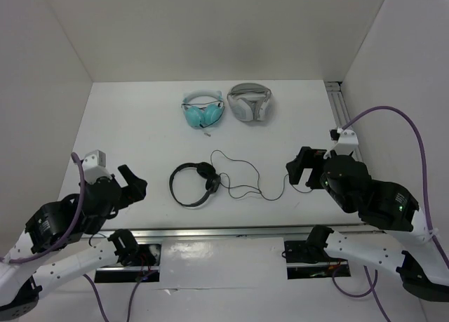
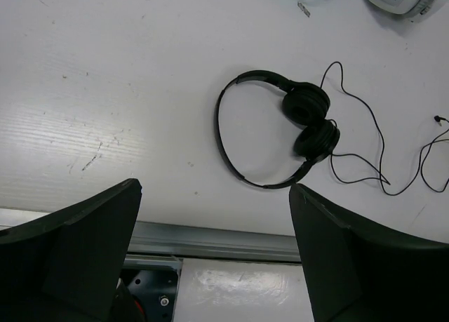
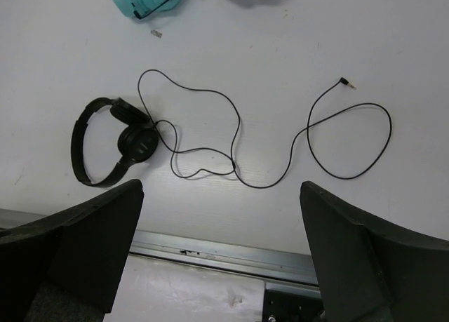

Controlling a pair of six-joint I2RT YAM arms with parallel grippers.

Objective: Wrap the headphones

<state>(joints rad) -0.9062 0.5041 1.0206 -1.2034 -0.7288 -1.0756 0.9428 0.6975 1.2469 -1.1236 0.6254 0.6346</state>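
Lying between left tool [image 1: 135, 182] and right tool [image 1: 295, 169]: headphones [image 1: 210, 186].

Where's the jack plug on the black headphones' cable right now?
In the right wrist view the jack plug lies on the table on the right arm's side, well right of the black headphones, ending the cable in an open loop.
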